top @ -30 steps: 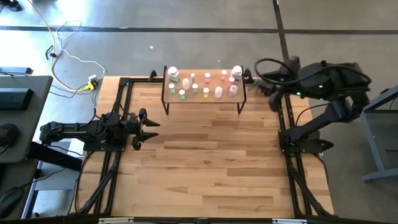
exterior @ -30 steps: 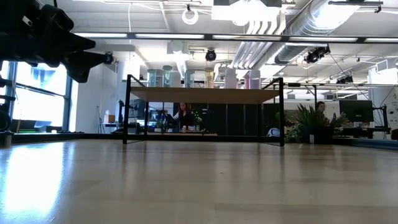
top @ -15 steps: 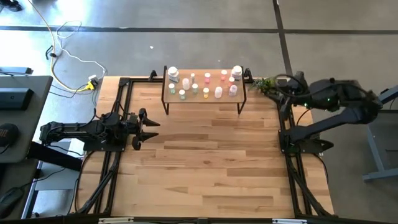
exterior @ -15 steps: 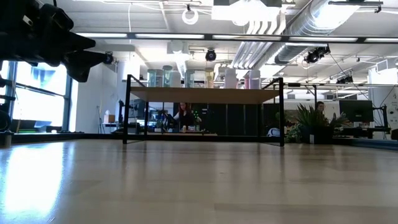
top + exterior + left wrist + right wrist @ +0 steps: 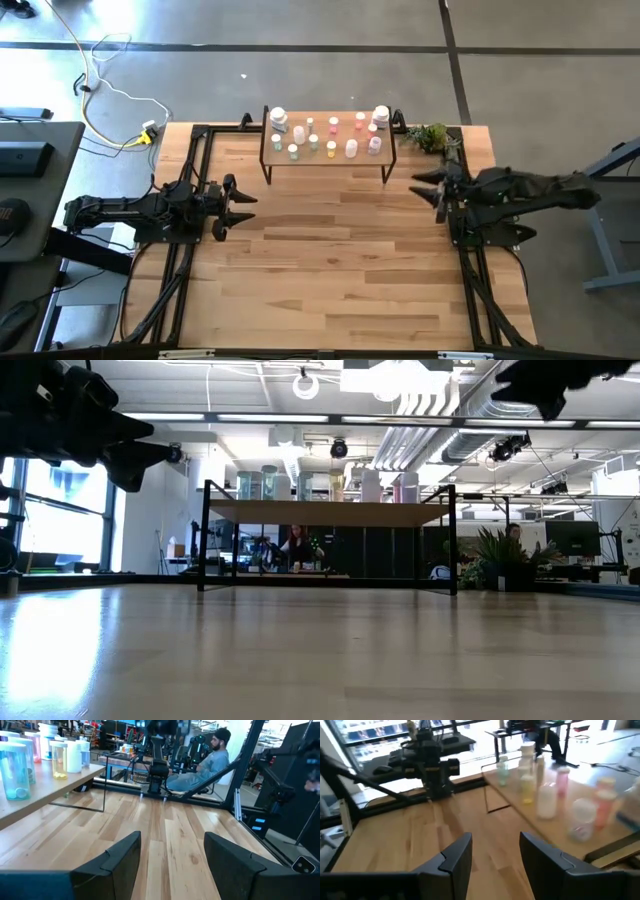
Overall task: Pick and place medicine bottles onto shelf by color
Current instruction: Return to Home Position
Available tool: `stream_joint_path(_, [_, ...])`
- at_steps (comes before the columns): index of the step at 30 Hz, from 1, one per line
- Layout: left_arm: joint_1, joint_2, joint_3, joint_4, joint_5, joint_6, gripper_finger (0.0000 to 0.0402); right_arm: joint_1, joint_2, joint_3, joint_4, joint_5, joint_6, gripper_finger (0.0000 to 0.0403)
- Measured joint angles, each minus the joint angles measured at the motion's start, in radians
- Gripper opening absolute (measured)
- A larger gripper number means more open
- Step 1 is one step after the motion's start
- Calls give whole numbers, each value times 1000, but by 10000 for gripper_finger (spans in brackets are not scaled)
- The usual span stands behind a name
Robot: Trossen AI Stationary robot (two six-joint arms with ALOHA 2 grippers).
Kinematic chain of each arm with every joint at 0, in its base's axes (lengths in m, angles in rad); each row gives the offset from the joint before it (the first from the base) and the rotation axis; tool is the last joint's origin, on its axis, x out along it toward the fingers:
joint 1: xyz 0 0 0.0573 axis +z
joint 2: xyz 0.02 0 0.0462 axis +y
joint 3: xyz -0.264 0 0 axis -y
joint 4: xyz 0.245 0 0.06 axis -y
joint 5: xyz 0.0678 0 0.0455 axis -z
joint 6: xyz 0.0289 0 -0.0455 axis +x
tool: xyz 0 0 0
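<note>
The shelf (image 5: 325,160), a light-wood board on thin black legs, stands at the table's far middle. Several small bottles (image 5: 331,135), white, pink, green and yellow, stand upright on it; they also show in the right wrist view (image 5: 547,800) and the left wrist view (image 5: 60,757). My left gripper (image 5: 243,204) is open and empty at the table's left side. My right gripper (image 5: 424,186) is open and empty at the right side, just near of the shelf's right end, pointing toward the table's left.
A green plant sprig (image 5: 430,137) lies at the far right corner beside the shelf. Black frame rails (image 5: 190,250) run along the table's left and right sides. Bare wooden tabletop (image 5: 330,270) spreads in front of the shelf. A person (image 5: 207,762) sits beyond the table.
My right arm has swung down and toward the table's near edge, from raised beyond the far right corner to low beside the shelf's right end, its gripper now pointing toward the table's left. My left arm has kept still.
</note>
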Motion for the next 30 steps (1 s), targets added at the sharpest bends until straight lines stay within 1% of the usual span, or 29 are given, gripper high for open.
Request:
stream_joint_path(4, [0,0,0,0,0,0,209,0,-61,-177,152,-43,-1,156])
stream_joint_path(9, [0,0,0,0,0,0,209,0,-137,-375,351,-49,0,156])
stream_joint_path(12, [0,0,0,0,0,0,209,0,-189,-464,452,-50,5,156])
stream_joint_path(15, [0,0,0,0,0,0,209,0,-244,-507,510,-71,-4,156])
stream_joint_path(17, [0,0,0,0,0,0,209,0,-280,-532,512,-89,-3,156])
stream_joint_path(24, [0,0,0,0,1,0,209,0,-413,-593,511,-90,-5,156])
stream_joint_path(27, [0,0,0,0,1,0,209,0,-418,-593,500,-90,-15,156])
stream_joint_path(30, [0,0,0,-1,1,0,209,0,-414,-593,475,-73,14,156])
